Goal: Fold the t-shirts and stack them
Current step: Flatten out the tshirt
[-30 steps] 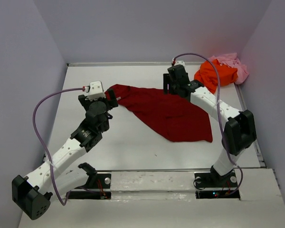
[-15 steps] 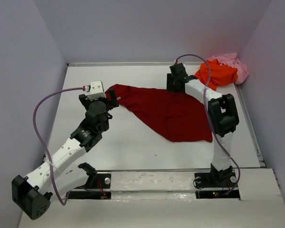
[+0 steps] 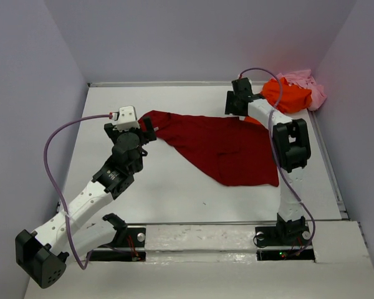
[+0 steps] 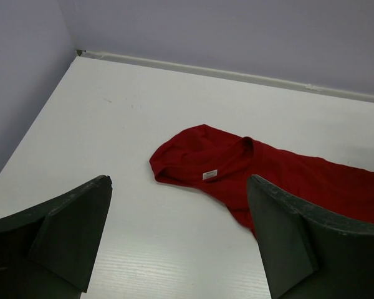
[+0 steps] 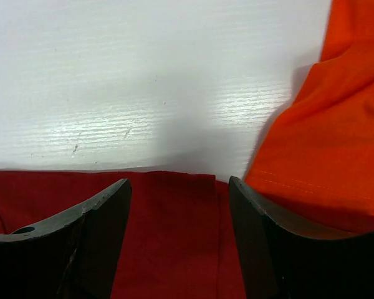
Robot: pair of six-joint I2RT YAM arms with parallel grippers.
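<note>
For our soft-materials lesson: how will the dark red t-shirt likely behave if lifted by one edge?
Probably floppy: the dark red t-shirt lies flat and creased on the table, so it should sag and drape. It looks thin, so likely light. Pushed, it would probably bunch rather than slide.

From above, my right arm lies across the near left edge of the orange shirt. The pale pink shirt shows only as a rim behind it, far right. My right gripper is just beside the spot where the dark red shirt meets the orange one. In my right wrist view the dark red shirt runs off the bottom edge, the orange one off the top and right edges. In my left wrist view the red shirt leaves at the right edge, and its collar tag is too small to read.
</note>
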